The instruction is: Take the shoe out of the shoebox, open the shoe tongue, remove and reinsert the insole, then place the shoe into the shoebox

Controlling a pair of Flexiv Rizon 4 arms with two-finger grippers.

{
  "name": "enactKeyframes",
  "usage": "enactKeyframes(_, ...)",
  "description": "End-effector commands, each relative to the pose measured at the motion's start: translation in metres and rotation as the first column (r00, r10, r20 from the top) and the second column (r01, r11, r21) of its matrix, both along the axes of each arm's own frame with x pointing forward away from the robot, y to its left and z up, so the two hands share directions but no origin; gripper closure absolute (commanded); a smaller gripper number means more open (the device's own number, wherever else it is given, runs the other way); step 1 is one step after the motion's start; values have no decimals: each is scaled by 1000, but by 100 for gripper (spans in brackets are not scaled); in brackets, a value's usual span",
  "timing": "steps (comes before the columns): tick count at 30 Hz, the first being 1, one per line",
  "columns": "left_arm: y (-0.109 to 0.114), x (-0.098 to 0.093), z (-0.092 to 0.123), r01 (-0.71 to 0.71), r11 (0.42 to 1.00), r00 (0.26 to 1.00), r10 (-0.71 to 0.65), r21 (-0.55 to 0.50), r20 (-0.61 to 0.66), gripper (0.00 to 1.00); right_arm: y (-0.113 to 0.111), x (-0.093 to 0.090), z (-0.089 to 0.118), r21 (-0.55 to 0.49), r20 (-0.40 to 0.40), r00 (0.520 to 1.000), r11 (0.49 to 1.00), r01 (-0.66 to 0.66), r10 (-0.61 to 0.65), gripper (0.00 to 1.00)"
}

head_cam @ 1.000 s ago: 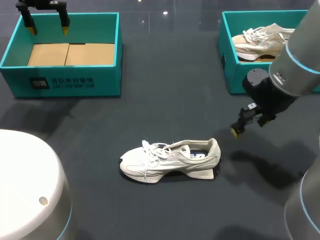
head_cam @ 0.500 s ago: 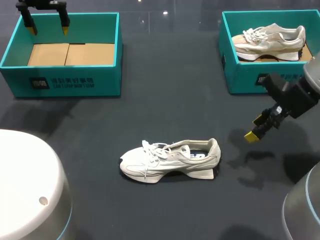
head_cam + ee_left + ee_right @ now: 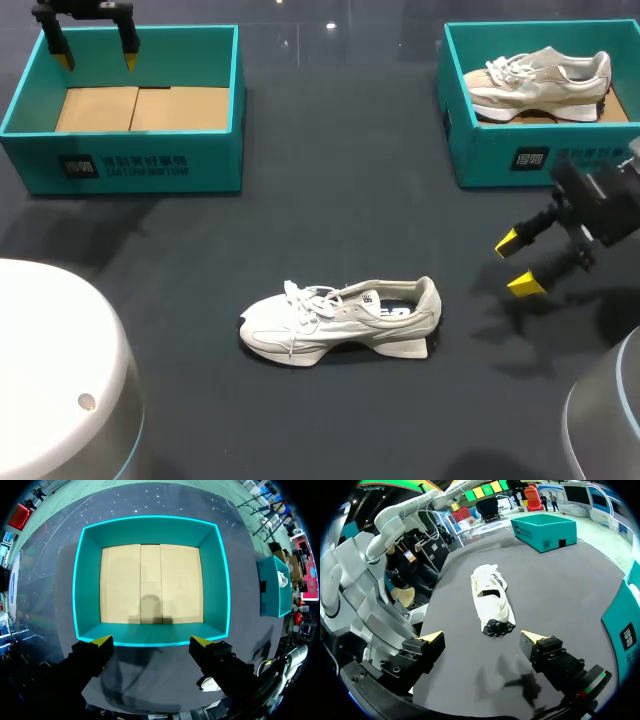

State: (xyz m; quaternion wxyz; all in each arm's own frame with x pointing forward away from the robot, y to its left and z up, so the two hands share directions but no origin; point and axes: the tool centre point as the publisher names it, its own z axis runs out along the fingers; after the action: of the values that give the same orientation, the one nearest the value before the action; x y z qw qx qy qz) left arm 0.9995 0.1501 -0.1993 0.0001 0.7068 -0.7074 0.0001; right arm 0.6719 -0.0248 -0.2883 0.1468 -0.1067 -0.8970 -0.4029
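Note:
A white shoe (image 3: pixel 340 318) stands on its sole on the dark table, toe to the left, near the middle front; the right wrist view shows the same shoe (image 3: pixel 492 600) ahead of the fingers, heel nearest. My right gripper (image 3: pixel 515 263) hovers open to the right of the heel, apart from it, nothing between its yellow tips (image 3: pixel 482 637). At the back left stands an empty teal shoebox (image 3: pixel 128 164) with a cardboard floor. My left gripper (image 3: pixel 93 50) hangs open over its near side; in the left wrist view the box (image 3: pixel 150 530) lies ahead of the open gripper (image 3: pixel 151 641).
A second teal shoebox (image 3: pixel 480 150) at the back right holds a beige shoe (image 3: pixel 540 80). A large white rounded body (image 3: pixel 50 370) fills the front left corner. My right arm's grey link (image 3: pixel 605 420) sits at the front right edge.
My right gripper has swung away from the shoe's heel toward the right edge and turned so both yellow tips show. The shoe and the left arm have not moved.

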Motion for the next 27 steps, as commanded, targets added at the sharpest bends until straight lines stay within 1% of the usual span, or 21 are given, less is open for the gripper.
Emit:
enactKeyframes(1, 0, 0, 0, 0, 1000, 1000, 0, 0, 0, 0, -7, 3, -11, 113, 41, 996, 990, -79, 75, 0)
enactKeyframes(3, 0, 0, 0, 0, 1000, 1000, 0, 0, 0, 0, -8, 2, -13, 143, 89, 990, 982, -121, 109, 0)
enactKeyframes(5, 0, 0, 0, 0, 1000, 1000, 0, 0, 0, 0, -6, 1, -14, 139, 99, 987, 981, -136, 123, 0)
enactKeyframes(7, 0, 0, 0, 0, 1000, 1000, 0, 0, 0, 0, -4, 0, -15, 153, 126, 982, 975, -160, 141, 0)
enactKeyframes(8, 0, 0, 0, 0, 1000, 1000, 0, 0, 0, 0, -2, 0, -17, 142, 151, 978, 976, -166, 145, 0)
enactKeyframes(10, 0, 0, 0, 0, 1000, 1000, 0, 0, 0, 0, 0, -2, -20, 151, 202, 965, 969, -197, 165, 0)
enactKeyframes(23, 0, 0, 0, 0, 1000, 1000, 0, 0, 0, 0, 0, -2, -20, 151, 202, 965, 969, -197, 165, 0)
enactKeyframes(24, 0, 0, 0, 0, 1000, 1000, 0, 0, 0, 0, 0, -2, -25, 154, 219, 958, 963, -222, 185, 0)
enactKeyframes(27, 0, 0, 0, 0, 1000, 1000, 0, 0, 0, 0, -2, -1, -40, 144, 253, 951, 964, -221, 180, 0)
